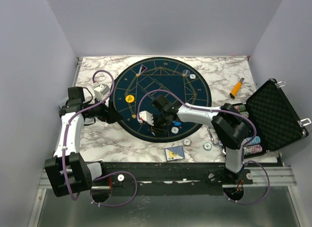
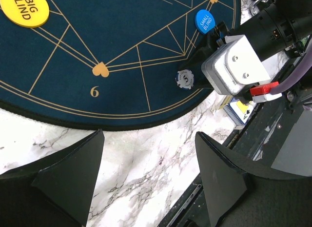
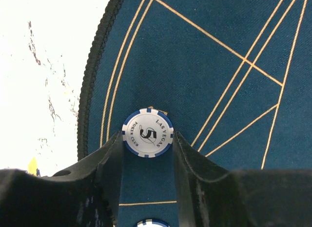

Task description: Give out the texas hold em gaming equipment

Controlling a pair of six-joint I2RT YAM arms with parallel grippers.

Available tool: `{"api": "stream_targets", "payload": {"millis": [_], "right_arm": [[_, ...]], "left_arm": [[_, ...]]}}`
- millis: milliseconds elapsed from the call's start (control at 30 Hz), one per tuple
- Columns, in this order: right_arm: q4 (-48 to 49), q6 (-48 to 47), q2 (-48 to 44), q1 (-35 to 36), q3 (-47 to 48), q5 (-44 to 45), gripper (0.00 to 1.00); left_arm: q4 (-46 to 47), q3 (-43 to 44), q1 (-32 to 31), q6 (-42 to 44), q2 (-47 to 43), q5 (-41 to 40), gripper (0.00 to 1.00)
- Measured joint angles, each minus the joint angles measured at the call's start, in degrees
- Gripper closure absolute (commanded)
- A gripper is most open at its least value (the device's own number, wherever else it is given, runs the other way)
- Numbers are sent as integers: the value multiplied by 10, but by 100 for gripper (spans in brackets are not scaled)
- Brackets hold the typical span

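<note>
Being clamped in the right gripper (image 3: pixel 147 145), a chip (image 3: pixel 147 132) is probably to be carried across the mat (image 3: pixel 219 80); the left gripper (image 2: pixel 148 136) is spread, empty.

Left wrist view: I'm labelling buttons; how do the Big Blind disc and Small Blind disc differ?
The Big Blind disc is yellow with dark lettering; the Small Blind disc is blue with white lettering. The Big Blind disc looks larger and is cropped by the frame; the Small Blind disc sits beside the right arm. Both lie flat on the mat.
</note>
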Motion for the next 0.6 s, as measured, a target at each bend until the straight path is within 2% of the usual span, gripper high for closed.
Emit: {"api": "stream_targets", "payload": {"millis": [600], "right_arm": [[15,21,7,2,24,12,67]], "left_arm": [[-2,0,10,0,0,3,22]]}}
